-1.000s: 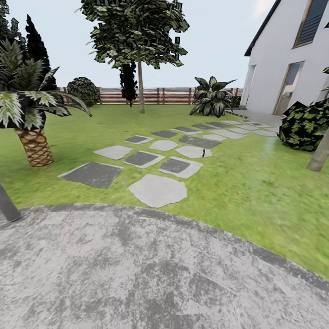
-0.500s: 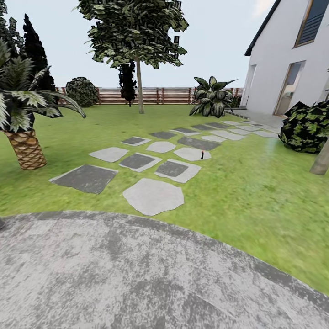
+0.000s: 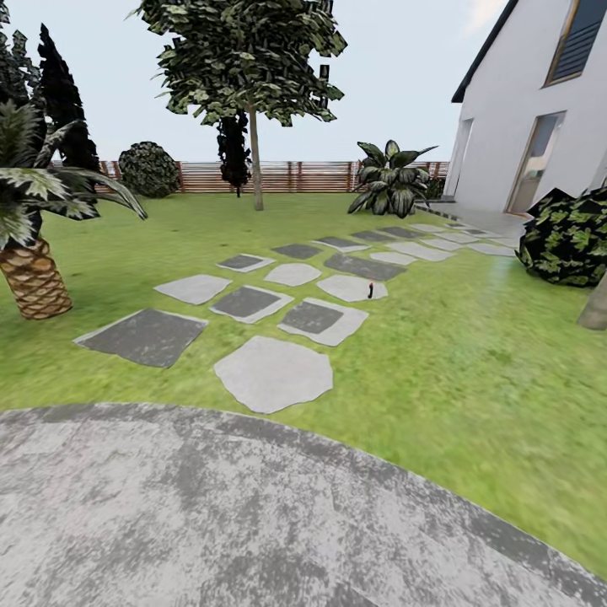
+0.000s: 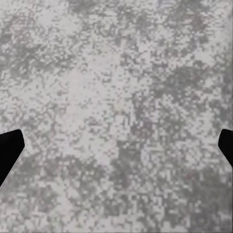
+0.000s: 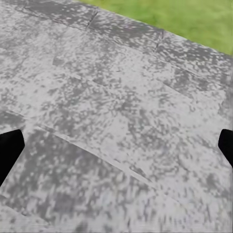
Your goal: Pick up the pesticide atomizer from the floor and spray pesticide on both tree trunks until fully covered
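Atomizer: a tiny dark thing with a red top. It stands on a pale stepping stone in the middle of the garden, far from the robot. It is too small to see well.

Left hand: two black fingertips show at the two sides of the left wrist view, far apart, so the hand is spread wide. Nothing is between them. Below it is speckled grey paving. The atomizer is well apart from this hand, out on the stone path.

Right hand: two black fingertips sit wide apart here too, spread with nothing held. It hangs over the grey paving, near its curved edge, with a strip of grass past that edge. The atomizer is well apart from this hand too.

Tall tree: it stands far off, near the fence, with a thin pale trunk and leaves only up high.

Second trunk: a pale trunk base at the far right edge, just beside a dark bush.

Stone path: grey and dark flat stones run from the near paving up to the right, toward the white house.

Lawn: green grass all around the stones.

Fence: brown slats along the far side.

Palm: a short one with a scaly trunk, on the left.

Big-leaf plant: far, near the fence, left of the house.
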You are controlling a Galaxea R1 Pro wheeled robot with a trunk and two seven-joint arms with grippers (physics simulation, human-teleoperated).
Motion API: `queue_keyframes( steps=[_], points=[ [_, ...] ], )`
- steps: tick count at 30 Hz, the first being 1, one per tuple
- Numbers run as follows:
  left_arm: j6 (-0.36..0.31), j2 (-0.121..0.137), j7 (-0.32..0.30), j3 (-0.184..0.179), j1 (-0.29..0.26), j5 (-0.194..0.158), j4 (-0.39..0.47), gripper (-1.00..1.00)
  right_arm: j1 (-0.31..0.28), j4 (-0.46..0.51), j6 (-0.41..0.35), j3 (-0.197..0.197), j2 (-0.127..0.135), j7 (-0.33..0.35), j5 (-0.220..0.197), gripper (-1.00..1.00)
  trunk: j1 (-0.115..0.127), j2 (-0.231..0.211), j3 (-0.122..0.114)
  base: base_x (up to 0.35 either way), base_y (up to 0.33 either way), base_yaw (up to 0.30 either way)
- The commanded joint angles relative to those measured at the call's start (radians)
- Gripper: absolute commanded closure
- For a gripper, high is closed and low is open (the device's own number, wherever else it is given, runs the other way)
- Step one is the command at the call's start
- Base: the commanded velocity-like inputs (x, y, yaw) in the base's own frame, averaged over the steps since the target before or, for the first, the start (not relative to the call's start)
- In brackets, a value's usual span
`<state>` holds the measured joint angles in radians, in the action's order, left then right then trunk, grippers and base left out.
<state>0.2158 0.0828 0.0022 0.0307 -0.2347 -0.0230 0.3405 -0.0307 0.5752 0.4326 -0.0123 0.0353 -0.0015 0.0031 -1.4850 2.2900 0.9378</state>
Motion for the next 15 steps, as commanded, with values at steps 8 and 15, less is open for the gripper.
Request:
queue_keyframes(
  steps=[8,15],
  points=[
    [-0.001,0.0,0.001,0.0,0.0,0.001,0.0,-1.0,0.0,0.0,0.0,0.0,0.0,0.0,0.0,-1.0,0.0,0.0,0.0,0.287,-0.145,0.0],
    [-0.001,0.0,0.001,0.0,0.0,0.001,0.0,-1.0,0.0,0.0,0.0,0.0,0.0,0.0,0.0,-1.0,0.0,0.0,0.0,0.287,-0.145,0.0]
  ],
)
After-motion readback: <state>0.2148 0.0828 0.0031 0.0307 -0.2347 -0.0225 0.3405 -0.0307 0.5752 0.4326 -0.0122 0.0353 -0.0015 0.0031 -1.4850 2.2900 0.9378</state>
